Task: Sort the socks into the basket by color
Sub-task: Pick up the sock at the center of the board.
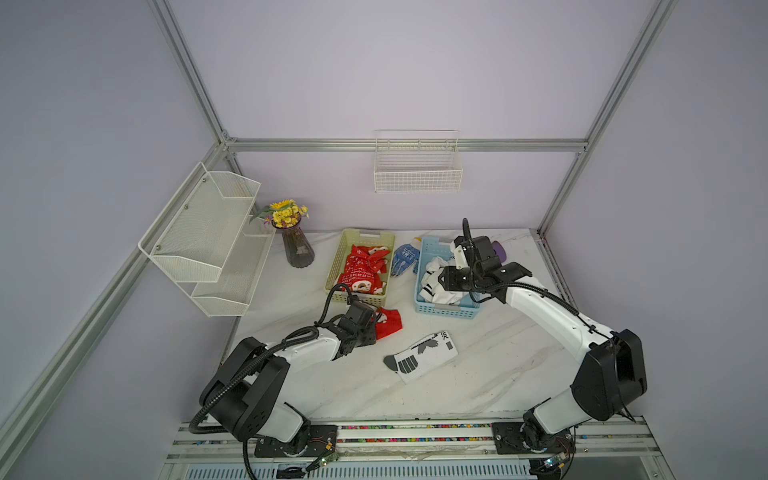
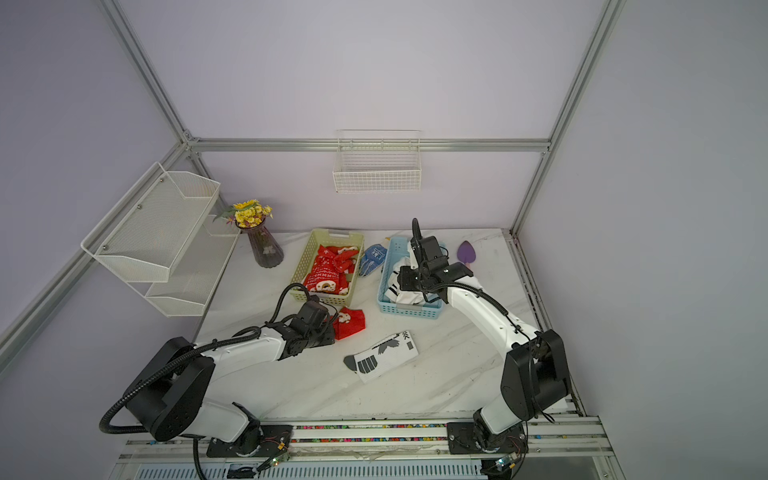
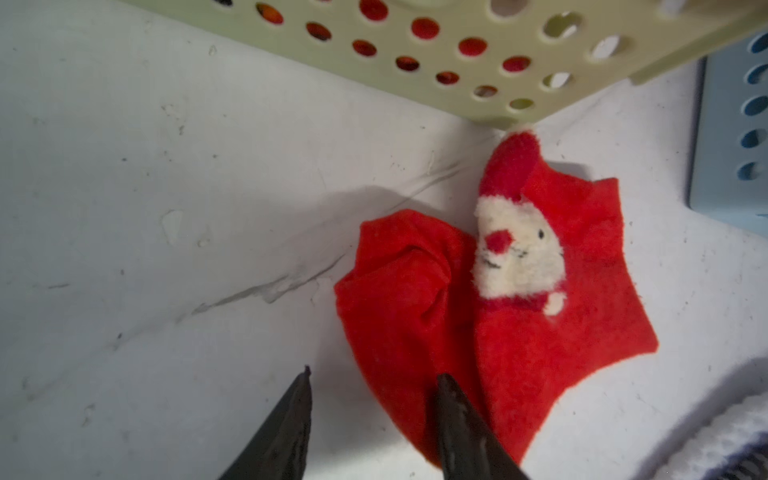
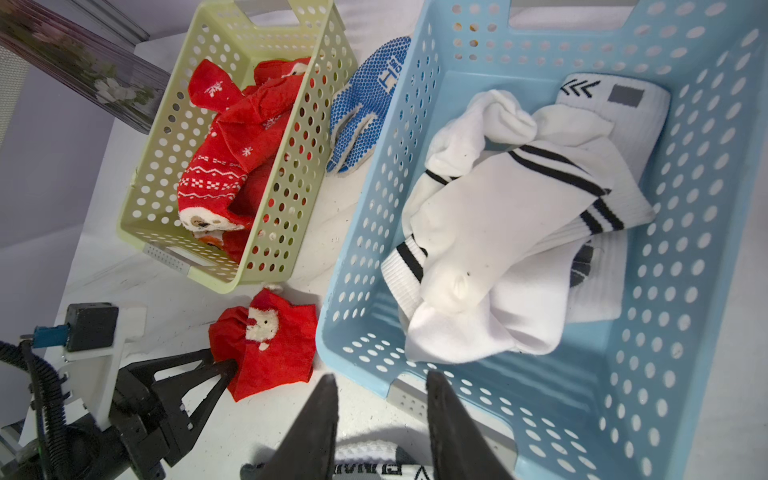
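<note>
A small red Santa sock (image 3: 519, 291) lies on the table just in front of the green basket (image 1: 337, 262). My left gripper (image 3: 376, 376) is open, low at the sock's near edge. One finger (image 3: 453, 415) rests over the red fabric and the other stands on bare table. Several red socks (image 4: 232, 153) lie in the green basket and white striped socks (image 4: 498, 232) fill the blue basket (image 4: 685, 291). My right gripper (image 4: 380, 376) hangs open and empty over the blue basket's front rim. A white sock with black and grey marks (image 1: 424, 355) lies flat mid-table.
A blue dotted glove (image 1: 403, 259) lies between the two baskets. A vase of yellow flowers (image 1: 297, 249) stands at the back left beside a white mesh shelf (image 1: 208, 237). A purple object (image 2: 466, 252) sits back right. A wire basket (image 1: 417, 170) hangs on the rear wall.
</note>
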Tool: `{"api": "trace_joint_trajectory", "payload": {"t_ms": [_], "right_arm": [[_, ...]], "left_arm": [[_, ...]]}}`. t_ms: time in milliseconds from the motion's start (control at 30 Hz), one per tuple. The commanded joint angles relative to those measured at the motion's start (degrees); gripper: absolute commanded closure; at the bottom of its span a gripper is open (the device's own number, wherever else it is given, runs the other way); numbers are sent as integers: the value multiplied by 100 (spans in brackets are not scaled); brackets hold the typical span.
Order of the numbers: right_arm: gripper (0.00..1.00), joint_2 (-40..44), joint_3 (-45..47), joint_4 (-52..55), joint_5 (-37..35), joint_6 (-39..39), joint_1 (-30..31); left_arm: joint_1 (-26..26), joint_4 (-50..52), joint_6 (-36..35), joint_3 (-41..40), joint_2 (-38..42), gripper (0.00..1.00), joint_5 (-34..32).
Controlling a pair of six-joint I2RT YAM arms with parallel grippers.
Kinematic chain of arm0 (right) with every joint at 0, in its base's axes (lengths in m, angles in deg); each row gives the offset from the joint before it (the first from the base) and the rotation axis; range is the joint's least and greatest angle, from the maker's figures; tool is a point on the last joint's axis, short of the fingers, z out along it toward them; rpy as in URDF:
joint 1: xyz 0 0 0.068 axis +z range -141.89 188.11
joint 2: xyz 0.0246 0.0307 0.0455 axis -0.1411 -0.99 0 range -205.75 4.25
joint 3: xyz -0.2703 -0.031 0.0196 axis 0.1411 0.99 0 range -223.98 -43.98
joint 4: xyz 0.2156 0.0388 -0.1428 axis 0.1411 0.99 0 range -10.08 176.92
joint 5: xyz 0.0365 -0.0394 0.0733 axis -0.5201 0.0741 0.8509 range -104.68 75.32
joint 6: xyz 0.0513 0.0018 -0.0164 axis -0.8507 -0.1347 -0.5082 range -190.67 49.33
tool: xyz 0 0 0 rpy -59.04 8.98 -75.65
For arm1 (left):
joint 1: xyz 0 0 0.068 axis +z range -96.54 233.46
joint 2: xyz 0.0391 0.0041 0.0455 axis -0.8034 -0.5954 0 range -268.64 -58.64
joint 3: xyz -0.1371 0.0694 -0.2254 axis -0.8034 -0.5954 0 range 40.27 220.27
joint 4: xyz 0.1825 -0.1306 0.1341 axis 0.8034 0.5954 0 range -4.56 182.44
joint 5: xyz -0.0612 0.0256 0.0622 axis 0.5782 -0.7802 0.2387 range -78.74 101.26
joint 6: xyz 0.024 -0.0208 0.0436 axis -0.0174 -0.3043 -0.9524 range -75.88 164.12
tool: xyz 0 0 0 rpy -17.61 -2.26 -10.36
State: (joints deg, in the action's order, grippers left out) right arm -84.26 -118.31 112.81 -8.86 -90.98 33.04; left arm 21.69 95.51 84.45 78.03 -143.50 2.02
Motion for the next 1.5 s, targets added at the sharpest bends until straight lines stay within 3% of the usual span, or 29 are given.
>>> {"api": "trace_joint_trajectory", "payload": {"t_ms": [0,300,567,767,1167,1467], "right_arm": [[61,-10,-80,-18,-54,15,34],[61,-83,-152,-1,-31,10,45],[61,-96,-169,7,-34,15,66],[61,-89,-171,-1,-27,7,88],[61,-131,-121,-133,20,-58,175],[61,-75,-10,-234,46,-95,197]], "left_arm": [[109,-434,-26,252,-68,54,41],[180,-651,-79,326,-241,64,135],[189,-691,-147,420,-295,87,187],[182,-548,-228,441,-94,98,432],[75,209,-295,258,1178,100,493],[46,603,-329,468,1628,99,475]]}}
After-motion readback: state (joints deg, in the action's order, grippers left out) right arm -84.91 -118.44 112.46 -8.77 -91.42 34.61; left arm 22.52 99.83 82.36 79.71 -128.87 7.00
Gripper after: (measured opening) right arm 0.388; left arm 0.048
